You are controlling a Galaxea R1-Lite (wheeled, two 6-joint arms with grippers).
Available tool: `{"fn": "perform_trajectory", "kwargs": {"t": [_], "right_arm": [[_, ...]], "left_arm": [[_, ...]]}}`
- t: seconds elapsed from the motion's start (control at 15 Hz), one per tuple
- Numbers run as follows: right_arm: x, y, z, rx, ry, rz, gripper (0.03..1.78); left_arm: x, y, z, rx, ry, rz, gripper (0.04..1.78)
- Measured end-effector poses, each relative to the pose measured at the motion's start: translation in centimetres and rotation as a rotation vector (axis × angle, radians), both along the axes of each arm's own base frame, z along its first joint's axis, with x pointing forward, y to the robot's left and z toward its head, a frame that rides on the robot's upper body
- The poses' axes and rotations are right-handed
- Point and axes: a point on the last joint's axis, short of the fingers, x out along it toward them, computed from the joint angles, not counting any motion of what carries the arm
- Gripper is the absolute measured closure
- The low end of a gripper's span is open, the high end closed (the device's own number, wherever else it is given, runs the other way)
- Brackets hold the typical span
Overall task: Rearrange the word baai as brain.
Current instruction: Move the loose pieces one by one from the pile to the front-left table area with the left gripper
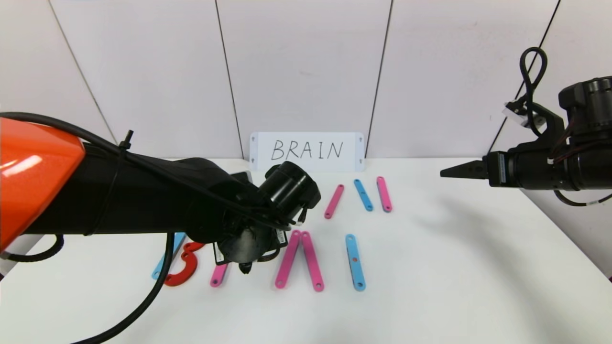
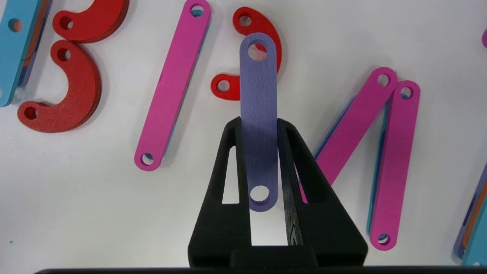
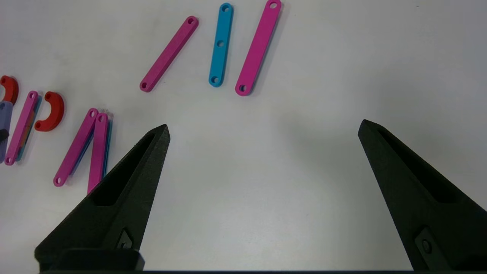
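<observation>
Lower left of head view, left gripper clamps purple strip over red arc; right gripper wide apart, upper right.

Purple holed strip sits between black left gripper fingers, over a red C-arc; two more red arcs and a light-blue strip lie toward the counter's left edge. Pink strips form a peak mid-counter, light-blue strip beside them. White card with black handwritten "BRAIN" at the back edge; counter plain white, right gripper black.
</observation>
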Motion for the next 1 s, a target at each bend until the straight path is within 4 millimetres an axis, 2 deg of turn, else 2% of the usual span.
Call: {"fn": "perform_trajectory", "kwargs": {"t": [0.33, 1.0], "right_arm": [[0.2, 0.3, -0.3, -0.003, 0.010, 0.007, 0.08], [0.2, 0.4, -0.5, -0.004, 0.016, 0.008, 0.08]], "left_arm": [[-1.1, 0.6, -1.5, -0.021, 0.031, 0.073, 1.54], [-2.1, 0.4, -3.9, -0.015, 0.059, 0.053, 1.54]]}}
